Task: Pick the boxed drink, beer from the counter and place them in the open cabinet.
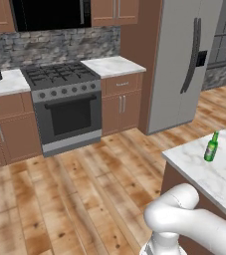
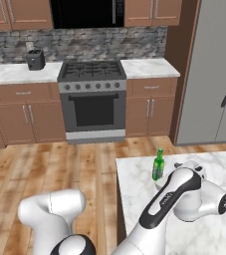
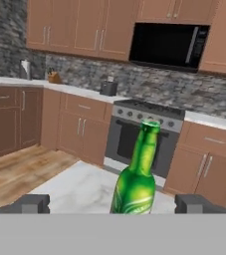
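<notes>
Marbled white counter (image 2: 134,189) in wood-floored kitchen, green beer bottle (image 2: 158,165) upright near its corner, base cropped in hand view, gripper (image 3: 112,203) spread wide either side, fingertips (image 3: 32,203) barely visible, ungrasped.

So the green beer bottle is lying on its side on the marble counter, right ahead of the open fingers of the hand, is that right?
Not quite. The beer bottle stands upright on the counter, not on its side; the hand view shows its neck pointing straight up. The rest holds: it sits ahead of the open fingers of the hand.
</notes>
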